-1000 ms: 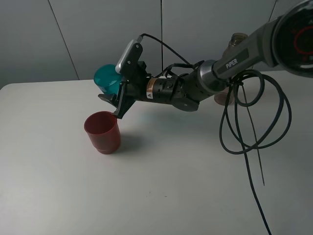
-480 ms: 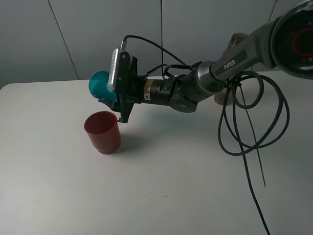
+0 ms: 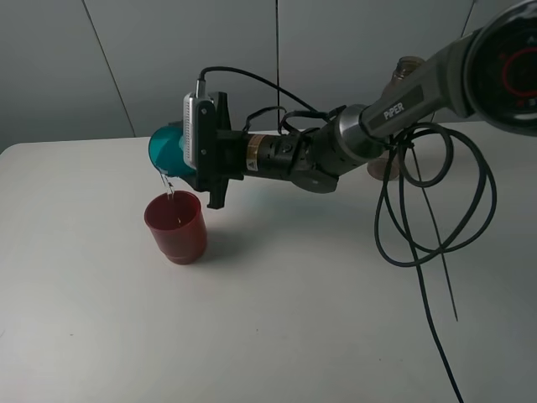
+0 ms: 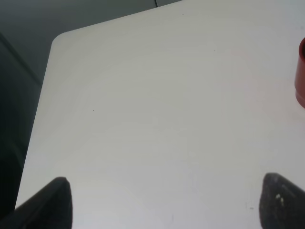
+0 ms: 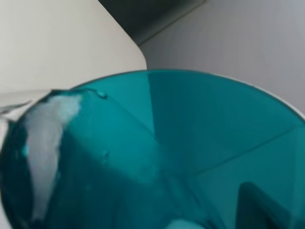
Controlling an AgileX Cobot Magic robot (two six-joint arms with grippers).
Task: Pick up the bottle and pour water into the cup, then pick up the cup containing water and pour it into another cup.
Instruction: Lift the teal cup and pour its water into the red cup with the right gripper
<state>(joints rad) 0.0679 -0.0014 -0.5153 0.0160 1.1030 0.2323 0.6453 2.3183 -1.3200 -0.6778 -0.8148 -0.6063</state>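
My right gripper reaches across to the left and is shut on the teal cup. The cup is tipped on its side above the dark red cup, which stands upright on the table. A thin stream of water falls from the teal rim into the red cup. In the right wrist view the teal cup fills the frame, with water at its lip. The bottle stands at the back right, mostly hidden behind the right arm. My left gripper is open and empty over bare table; the red cup's edge shows there.
The white table has a rounded far left corner. Black cables hang in loops from the right arm down over the table's right side. A grey wall stands behind the table.
My right gripper has rolled further, tipping the teal cup from slanted to nearly on its side and shifting it slightly left. Water now streams into the red cup.
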